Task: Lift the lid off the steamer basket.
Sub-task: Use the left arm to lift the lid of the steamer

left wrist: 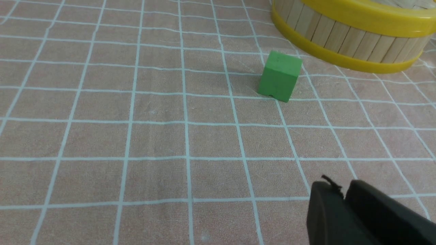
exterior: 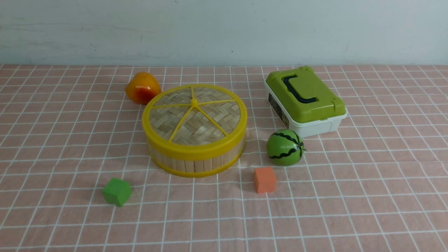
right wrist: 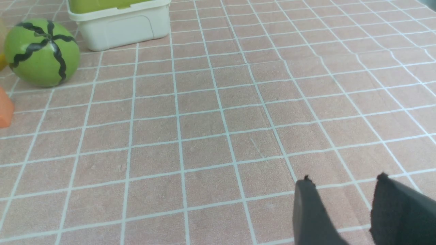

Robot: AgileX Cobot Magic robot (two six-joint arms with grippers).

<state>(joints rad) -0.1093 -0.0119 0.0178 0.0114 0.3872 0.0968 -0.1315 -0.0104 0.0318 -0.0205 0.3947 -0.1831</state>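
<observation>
Now the left gripper [left wrist: 344, 189] hangs low over the checked cloth [left wrist: 153, 143], its two dark fingers pressed together on nothing. Ahead of it stands a green cube [left wrist: 280, 76], and beyond that, well apart, the steamer basket [left wrist: 347, 37] with the lid [exterior: 194, 117] seated flat on its top rim. The right gripper [right wrist: 344, 180] is partly open and empty, with a watermelon ball [right wrist: 42, 52] far ahead.

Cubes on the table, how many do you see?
2. The green cube lies in front of the steamer basket, to its left; the orange cube lies in front to its right, near the toy watermelon. Others could hide behind the basket.
</observation>
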